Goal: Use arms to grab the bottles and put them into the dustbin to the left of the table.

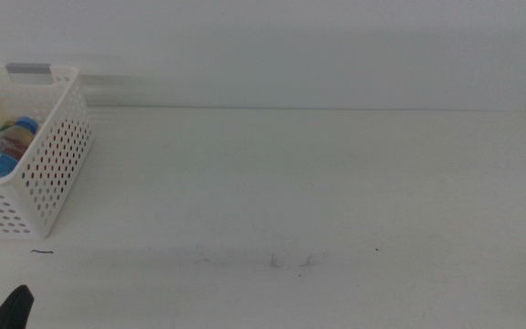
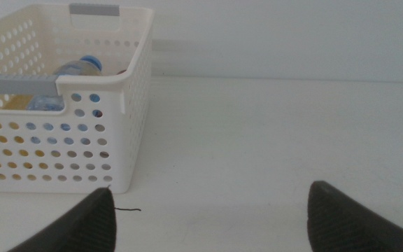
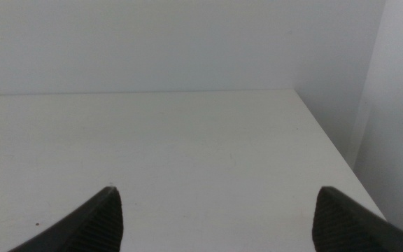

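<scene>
Water bottle (image 1: 5, 146) lies (cap rearward) lengthwise in dustbin (image 1: 53, 174).

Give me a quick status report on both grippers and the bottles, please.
Left gripper open, empty, near dustbin. Right gripper open, empty, over bare table. Blue-capped bottle lying in dustbin. Nothing in the way.
</scene>
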